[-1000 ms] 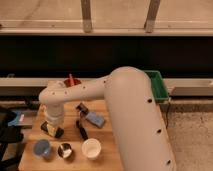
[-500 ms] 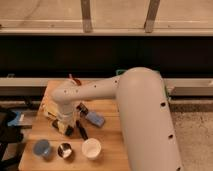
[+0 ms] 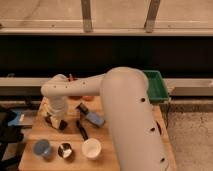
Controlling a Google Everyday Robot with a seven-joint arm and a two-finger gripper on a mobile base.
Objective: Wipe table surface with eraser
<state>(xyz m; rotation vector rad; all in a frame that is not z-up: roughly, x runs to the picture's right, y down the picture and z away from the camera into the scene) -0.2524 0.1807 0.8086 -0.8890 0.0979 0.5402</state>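
Observation:
The light-brown wooden table surface (image 3: 125, 150) fills the lower part of the camera view. My white arm reaches from the right across to the left side of the table and bends down. My gripper (image 3: 55, 120) points down at the table's left part. It is shut on the eraser (image 3: 62, 124), a flat black block that shows under and beside the gripper and rests against the wood. The gripper hides most of the eraser.
A light-blue block (image 3: 95, 119) and a slender black-handled tool (image 3: 81, 129) lie right of the gripper. A blue cup (image 3: 42, 148), a metal cup (image 3: 64, 150) and a white cup (image 3: 91, 148) stand along the front. A green bin (image 3: 156, 85) sits at the back right.
The gripper with the black block slid right along the table, then back left to about where it was a second ago. The other objects have not moved.

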